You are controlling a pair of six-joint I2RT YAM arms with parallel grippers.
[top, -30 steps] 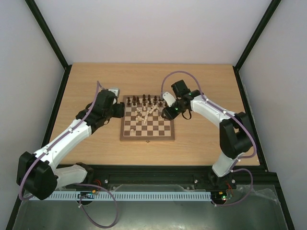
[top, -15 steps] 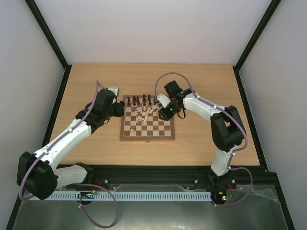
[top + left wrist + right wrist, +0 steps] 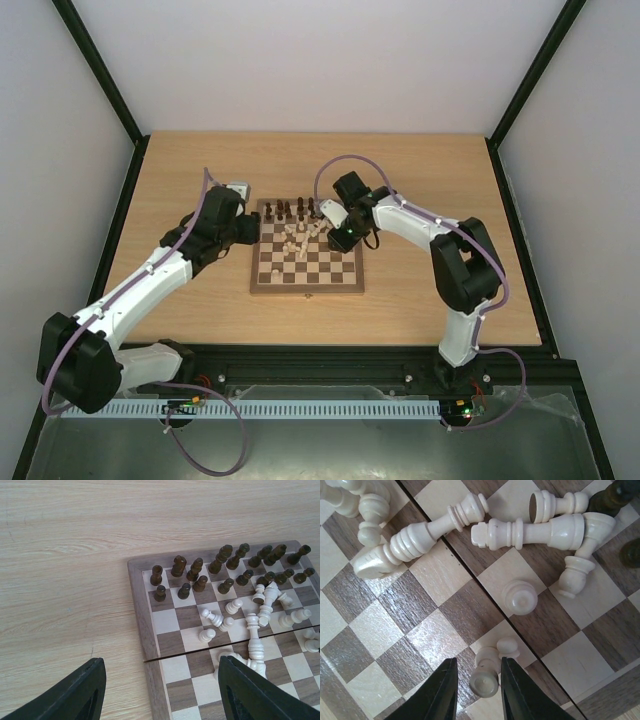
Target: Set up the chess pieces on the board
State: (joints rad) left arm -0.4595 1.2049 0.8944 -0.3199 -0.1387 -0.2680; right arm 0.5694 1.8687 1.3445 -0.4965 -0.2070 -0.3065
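The board point(image 3: 307, 284) lies mid-table, with dark chess pieces point(image 3: 200, 572) standing along its far rows. Cream chess pieces point(image 3: 260, 610) lie tumbled in a heap near its middle. My right gripper point(image 3: 479, 682) hangs low over the board's right part. Its fingers point(image 3: 442, 690) sit narrowly either side of a small cream pawn point(image 3: 486, 679) lying on its side, with a slim gap on the left. Another cream pawn point(image 3: 519, 597) stands just beyond. My left gripper point(image 3: 160, 690) is open over the board's left edge with nothing between its fingers.
The light wood tabletop point(image 3: 430, 290) surrounds the board on all sides. Black frame posts point(image 3: 100, 70) rise at the back corners. Several long cream pieces point(image 3: 535, 532) lie crossed just beyond the right gripper.
The right arm has swung left and come down over the board's right side. Its jaws have narrowed around the lying cream pawn. The left arm has stayed put.
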